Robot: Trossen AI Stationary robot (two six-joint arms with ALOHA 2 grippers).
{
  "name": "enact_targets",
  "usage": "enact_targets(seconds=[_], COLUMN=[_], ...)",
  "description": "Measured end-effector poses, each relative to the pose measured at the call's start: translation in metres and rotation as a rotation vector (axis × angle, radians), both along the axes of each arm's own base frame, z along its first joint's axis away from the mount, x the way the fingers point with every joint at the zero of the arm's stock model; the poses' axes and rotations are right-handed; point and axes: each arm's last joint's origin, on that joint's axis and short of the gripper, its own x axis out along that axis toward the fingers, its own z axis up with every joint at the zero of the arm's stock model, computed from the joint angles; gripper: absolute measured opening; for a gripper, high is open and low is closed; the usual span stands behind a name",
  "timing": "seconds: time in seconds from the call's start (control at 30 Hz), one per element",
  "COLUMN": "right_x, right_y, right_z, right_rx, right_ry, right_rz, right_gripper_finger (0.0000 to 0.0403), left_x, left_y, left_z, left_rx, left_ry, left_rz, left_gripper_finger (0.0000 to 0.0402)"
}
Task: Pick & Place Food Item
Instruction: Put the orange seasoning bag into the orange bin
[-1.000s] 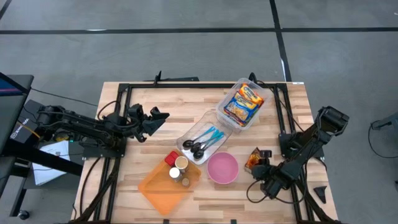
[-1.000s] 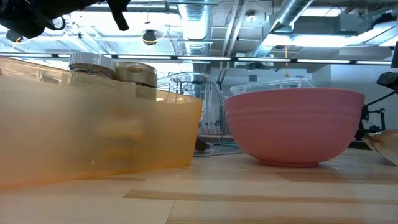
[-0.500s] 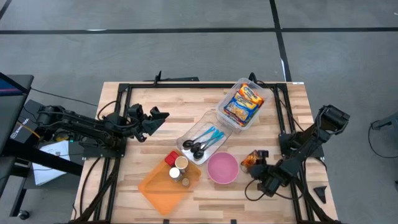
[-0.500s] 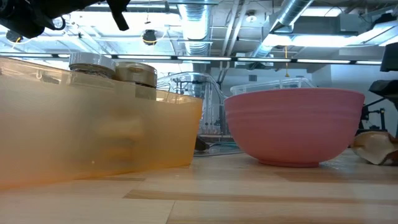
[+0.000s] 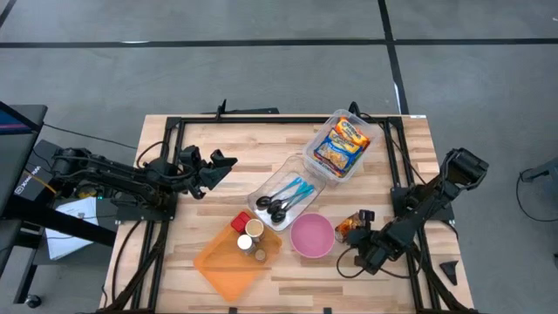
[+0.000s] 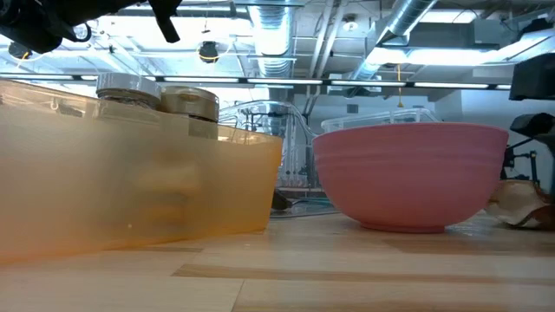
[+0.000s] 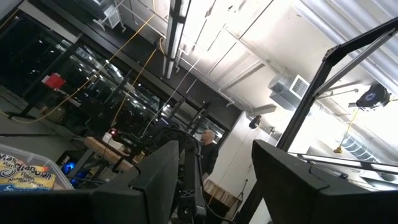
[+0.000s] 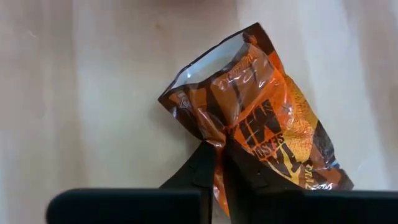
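An orange-and-brown snack packet lies on the wooden table just right of the pink bowl. It also shows in the high view and at the right edge of the low view. My right gripper is shut on it, and also shows from above. My left gripper stands open and raised at the table's left, tipped upward with nothing between its fingers. My right gripper pinches a crumpled edge of the packet between its two fingertips, at the packet's end nearest the gripper. The fingers slant down from the table's right near side. The packet's far end is puffed up; its underside rests on the table.
An orange bin with jars stands near the front edge, left of the bowl. A clear tray with spoons lies mid-table. A clear container of snack packets stands at the far right. A black frame runs around the table.
My right gripper has gone toward the table's left, toward the pink bowl, and sunk slightly. The packet has slid along the table with it and now lies closer to the bowl, showing more fully at the low view's right edge.
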Motion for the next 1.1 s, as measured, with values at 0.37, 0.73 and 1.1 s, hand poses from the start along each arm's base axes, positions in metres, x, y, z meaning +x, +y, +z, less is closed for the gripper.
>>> enact_targets(seconds=[0.37, 0.73, 1.1], right_x=[-0.017, -0.042, -0.027], right_y=[0.003, -0.012, -0.028], right_z=[0.053, 0.141, 0.203], right_rx=[0.177, 0.437, 0.26], right_ry=[-0.11, -0.94, -1.25], right_rz=[-0.31, -0.539, -0.563], right_gripper_finger=[0.0003, 0.0001, 0.0], left_x=[0.0, 0.0, 0.0], left_y=[0.0, 0.0, 0.002], left_z=[0.0, 0.0, 0.0], left_rx=[0.0, -0.004, -0.249], left_ry=[0.001, 0.001, -0.033], left_rz=[0.0, -0.003, -0.055], left_gripper_finger=[0.0199, 0.0199, 0.0199])
